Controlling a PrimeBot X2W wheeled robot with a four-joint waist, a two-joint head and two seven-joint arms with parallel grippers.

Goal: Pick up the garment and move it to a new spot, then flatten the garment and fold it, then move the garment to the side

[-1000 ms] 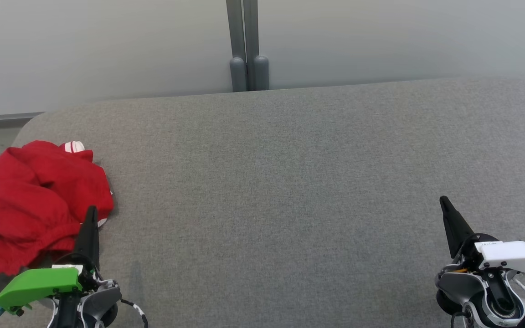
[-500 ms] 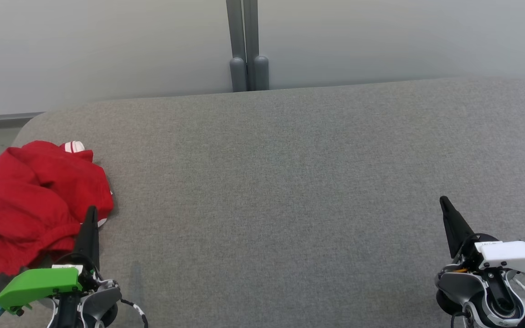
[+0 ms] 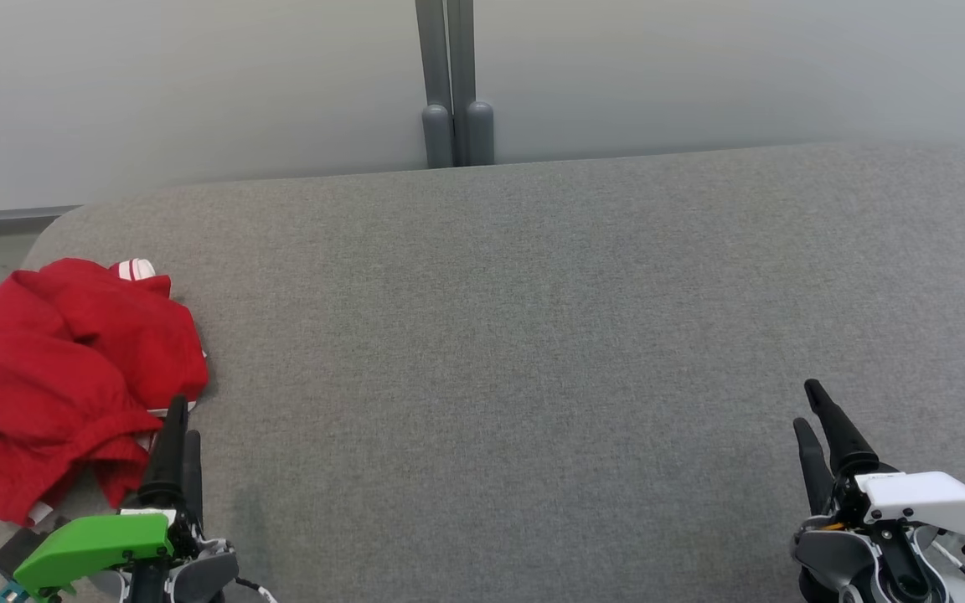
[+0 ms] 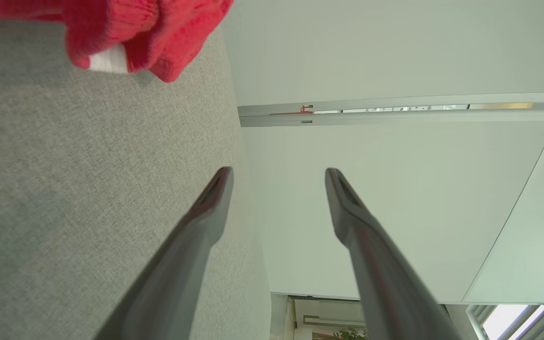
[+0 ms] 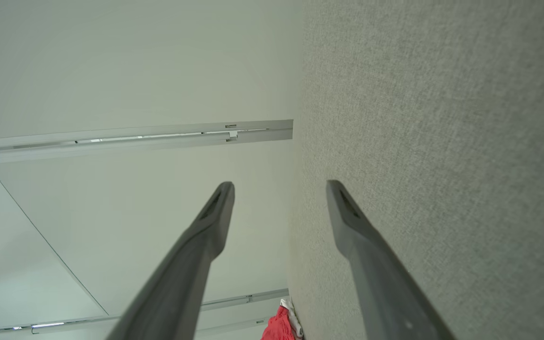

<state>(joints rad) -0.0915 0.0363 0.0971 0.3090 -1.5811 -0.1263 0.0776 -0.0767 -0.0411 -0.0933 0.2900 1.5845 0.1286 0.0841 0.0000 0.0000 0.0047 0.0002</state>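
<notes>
1. On the grey surface (image 3: 533, 335), head view: red garment (image 3: 72, 368) lies crumpled at the left edge. Left gripper (image 3: 183, 421) is just beside it; right gripper (image 3: 805, 404) is well apart, at lower right.
2. Left wrist view: jaws spread, gripping nothing; garment (image 4: 149, 28) at top left.
3. Right wrist view: jaws spread, gripping nothing; garment (image 5: 279, 328) at the bottom edge.

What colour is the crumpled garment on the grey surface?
Red, with white trim; the garment shows best in the head view.
</notes>
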